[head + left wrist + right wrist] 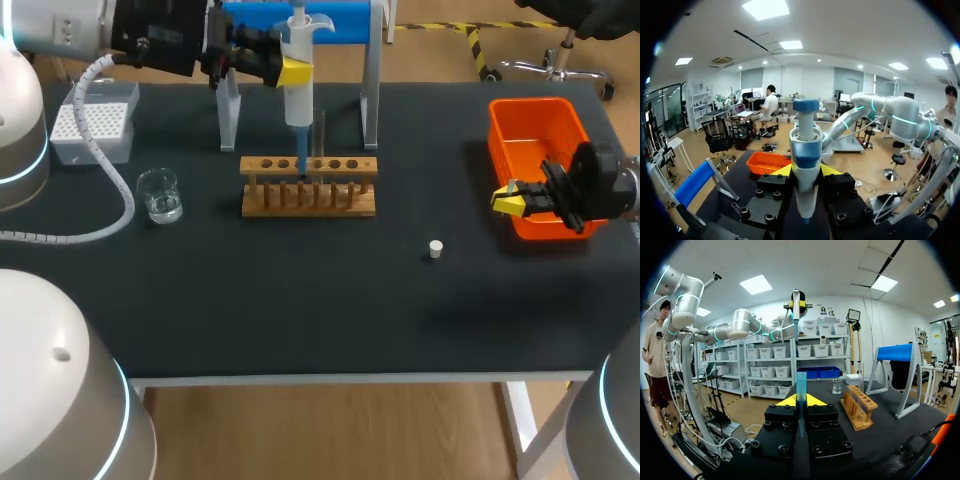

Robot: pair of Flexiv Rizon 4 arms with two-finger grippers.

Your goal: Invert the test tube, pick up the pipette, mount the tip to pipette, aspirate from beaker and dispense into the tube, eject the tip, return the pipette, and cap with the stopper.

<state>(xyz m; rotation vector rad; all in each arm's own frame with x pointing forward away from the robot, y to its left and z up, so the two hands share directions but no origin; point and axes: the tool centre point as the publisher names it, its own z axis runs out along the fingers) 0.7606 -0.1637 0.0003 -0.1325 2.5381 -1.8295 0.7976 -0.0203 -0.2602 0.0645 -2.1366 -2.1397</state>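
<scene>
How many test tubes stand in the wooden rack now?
1. One clear test tube stands upright in the wooden rack, beside the pipette held by the left end effector. The pipette covers part of the rack, so another could be hidden.

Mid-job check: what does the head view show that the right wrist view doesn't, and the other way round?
Head view only: the stopper, lying loose on the table, apart from the rack.

Right wrist view only: the side-on height. The pipette hangs well above the rack. In the head view it overlaps the rack, so that gap cannot be judged there.

Both: the pipette in the left gripper, the rack, the beaker and the blue stand.
</scene>
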